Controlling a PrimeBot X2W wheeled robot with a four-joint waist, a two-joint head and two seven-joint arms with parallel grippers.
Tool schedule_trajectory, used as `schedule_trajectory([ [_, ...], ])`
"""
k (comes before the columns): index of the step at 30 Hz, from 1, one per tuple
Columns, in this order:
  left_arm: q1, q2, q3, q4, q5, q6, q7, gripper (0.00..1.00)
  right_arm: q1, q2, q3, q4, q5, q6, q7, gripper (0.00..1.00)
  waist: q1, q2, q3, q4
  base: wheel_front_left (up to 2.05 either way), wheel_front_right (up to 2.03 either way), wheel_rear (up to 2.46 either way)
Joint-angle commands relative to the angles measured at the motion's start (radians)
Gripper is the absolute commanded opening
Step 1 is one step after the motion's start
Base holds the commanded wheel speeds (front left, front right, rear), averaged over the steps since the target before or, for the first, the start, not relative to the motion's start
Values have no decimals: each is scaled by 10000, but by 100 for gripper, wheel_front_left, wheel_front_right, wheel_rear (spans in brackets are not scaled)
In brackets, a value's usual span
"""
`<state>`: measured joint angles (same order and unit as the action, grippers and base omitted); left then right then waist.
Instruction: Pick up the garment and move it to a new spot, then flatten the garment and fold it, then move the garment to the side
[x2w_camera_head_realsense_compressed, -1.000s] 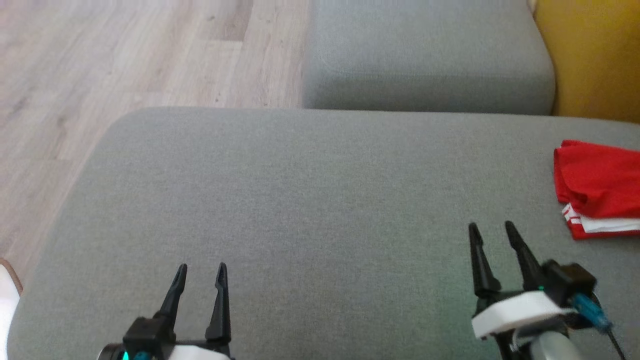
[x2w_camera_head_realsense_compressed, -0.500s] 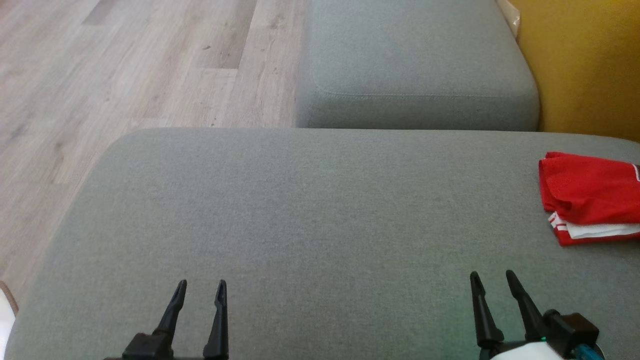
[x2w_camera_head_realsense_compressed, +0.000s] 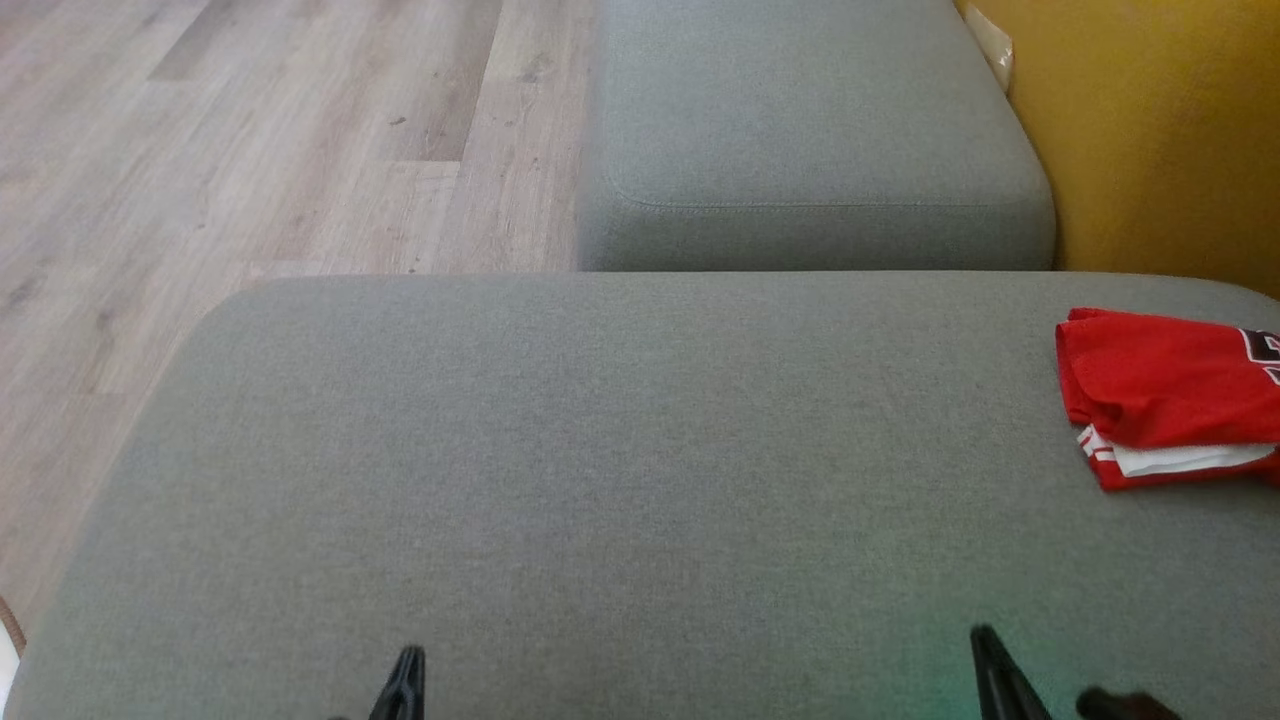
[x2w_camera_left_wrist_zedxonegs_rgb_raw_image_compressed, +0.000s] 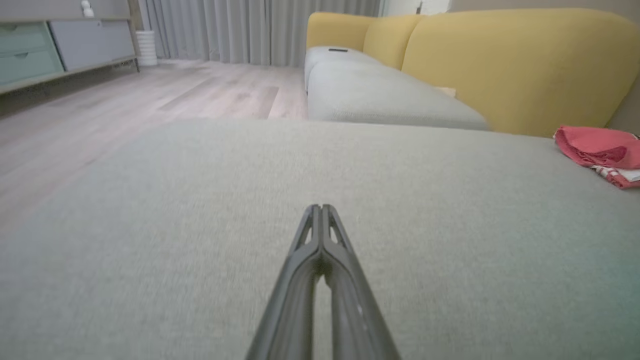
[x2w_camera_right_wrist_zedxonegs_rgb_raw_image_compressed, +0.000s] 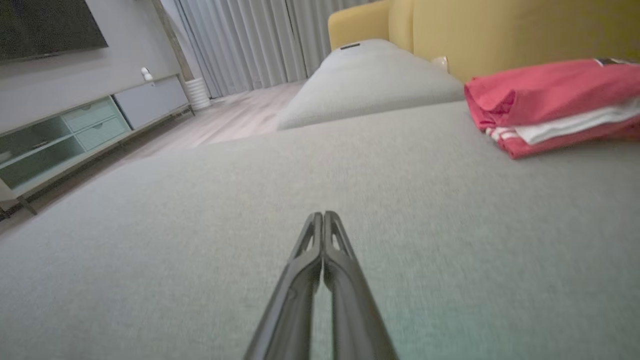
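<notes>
The garment (x2w_camera_head_realsense_compressed: 1165, 395) is a red piece with white trim, folded into a compact stack at the right edge of the grey cushion (x2w_camera_head_realsense_compressed: 600, 480). It also appears at the right of the left wrist view (x2w_camera_left_wrist_zedxonegs_rgb_raw_image_compressed: 597, 152) and large at the upper right of the right wrist view (x2w_camera_right_wrist_zedxonegs_rgb_raw_image_compressed: 550, 102). My left gripper (x2w_camera_left_wrist_zedxonegs_rgb_raw_image_compressed: 320, 207) is shut with nothing in it, low over the bare cushion; its tip pokes up at the bottom of the head view (x2w_camera_head_realsense_compressed: 405, 670). My right gripper (x2w_camera_right_wrist_zedxonegs_rgb_raw_image_compressed: 320, 215) is shut and empty too, its tip (x2w_camera_head_realsense_compressed: 985, 650) well short of the garment.
A second grey cushion (x2w_camera_head_realsense_compressed: 810, 140) lies beyond the near one, with a yellow sofa back (x2w_camera_head_realsense_compressed: 1150, 130) along the right. Wood floor (x2w_camera_head_realsense_compressed: 250, 150) runs to the left. A low cabinet (x2w_camera_right_wrist_zedxonegs_rgb_raw_image_compressed: 75, 135) and curtains (x2w_camera_left_wrist_zedxonegs_rgb_raw_image_compressed: 250, 30) stand far off.
Both grippers have closed from open. Both have drawn back toward the bottom edge of the head view, which has itself shifted, so the garment sits slightly further left in it.
</notes>
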<state>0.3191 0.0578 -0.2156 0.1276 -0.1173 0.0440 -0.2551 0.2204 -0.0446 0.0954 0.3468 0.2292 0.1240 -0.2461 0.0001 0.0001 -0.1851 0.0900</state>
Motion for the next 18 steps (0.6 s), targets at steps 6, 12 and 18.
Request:
schedule_trajectory([
  [6, -328, 45, 109, -209, -860, -70, 135, 0, -315, -14, -96, -254, 762, 4, 155, 0, 0, -1, 101, -48, 0, 0, 0],
  [12, -538, 84, 211, -114, -1626, -163, 271, 0, -467, -27, -184, -290, 1436, 7, 319, 0, 0, -1, 191, -91, 0, 0, 0],
  [18, -747, 118, 317, -20, -2386, -255, 409, 0, -618, -38, -274, -328, 2107, 10, 484, 0, 0, -1, 281, -134, 0, 0, 0],
])
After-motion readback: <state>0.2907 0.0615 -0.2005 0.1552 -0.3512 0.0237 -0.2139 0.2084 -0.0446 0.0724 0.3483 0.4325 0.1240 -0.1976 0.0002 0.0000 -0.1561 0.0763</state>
